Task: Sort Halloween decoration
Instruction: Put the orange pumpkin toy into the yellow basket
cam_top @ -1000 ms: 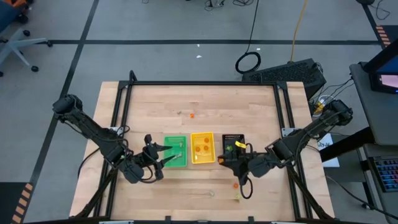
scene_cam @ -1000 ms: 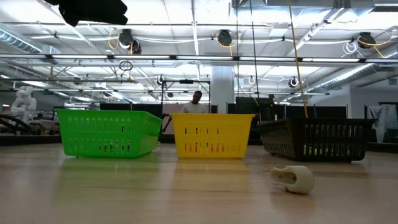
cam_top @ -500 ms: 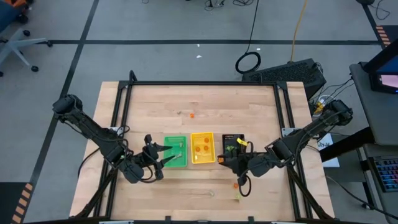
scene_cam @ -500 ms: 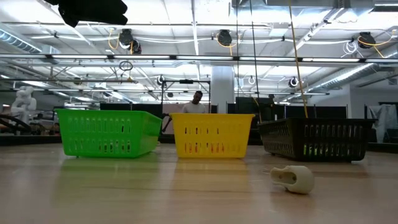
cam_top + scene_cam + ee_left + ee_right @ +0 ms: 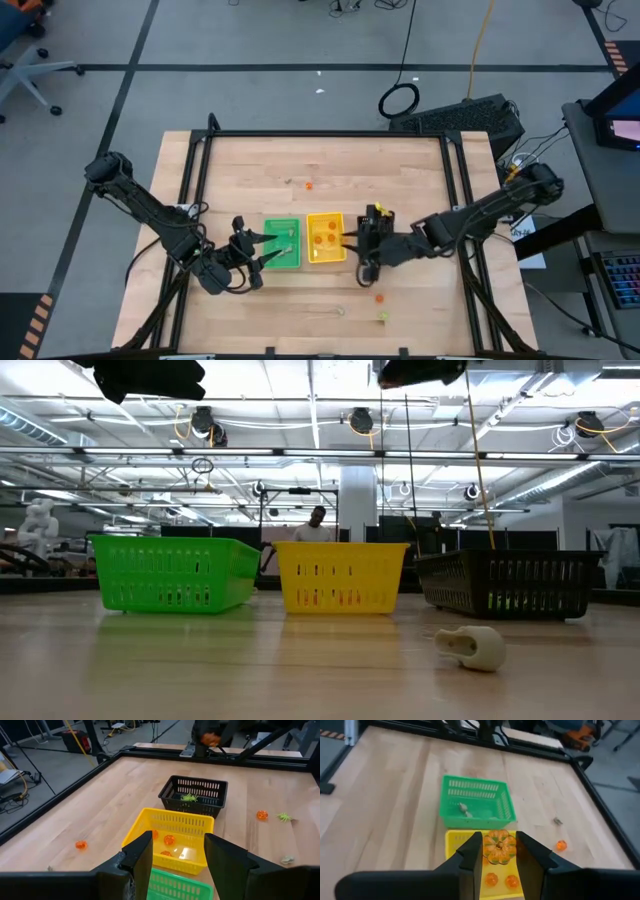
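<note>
Across the pale wooden surface (image 5: 300, 160) stood three slotted plastic trays in a row: green (image 5: 283, 244), yellow (image 5: 326, 238), black (image 5: 194, 795). Over the yellow tray's near edge hung the right gripper (image 5: 498, 851), clamped on a small orange pumpkin trinket (image 5: 499, 846). By the green tray waited the left gripper (image 5: 175, 852), fingers apart, holding nothing. More orange trinkets (image 5: 169, 840) lay inside the yellow tray.

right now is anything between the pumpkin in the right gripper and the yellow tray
Nothing visible. The right gripper holds the orange pumpkin high above the yellow tray, whose top is open. Only orange trinkets already lie inside it. The left gripper waits over the green tray.
</note>
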Available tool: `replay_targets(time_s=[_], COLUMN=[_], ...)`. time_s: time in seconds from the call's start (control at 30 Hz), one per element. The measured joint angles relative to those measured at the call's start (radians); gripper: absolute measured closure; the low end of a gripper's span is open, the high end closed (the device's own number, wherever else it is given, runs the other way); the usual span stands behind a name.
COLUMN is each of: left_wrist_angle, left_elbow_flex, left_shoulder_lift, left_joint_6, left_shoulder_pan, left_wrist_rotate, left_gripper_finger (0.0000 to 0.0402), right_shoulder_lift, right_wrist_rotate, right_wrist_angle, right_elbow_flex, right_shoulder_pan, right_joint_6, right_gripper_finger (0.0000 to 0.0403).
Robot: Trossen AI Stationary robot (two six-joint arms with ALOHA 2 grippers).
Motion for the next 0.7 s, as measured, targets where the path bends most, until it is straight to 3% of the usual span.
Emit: replay_targets(time_s=[0.3,0.7], left_wrist_angle=[0.0,0.004], left_elbow_flex=[0.0,0.0], left_shoulder_lift=[0.029,0.061], left_joint_6=[0.006,-0.001], left_shoulder_pan=[0.0,0.0], left_wrist_rotate=[-0.002,0.014], left_gripper_finger=[0.0223,0.0223], right_shoulder_lift=[0.133,0.333], right_wrist_rotate=[-0.182,-0.214], right_wrist_angle=[0.114,0.159], right_elbow_flex=[0.0,0.0], right_shoulder_pan=[-0.132,-0.208], right_joint_6=[-0.013,0.074], right_gripper_finger=[0.0328,0.0328])
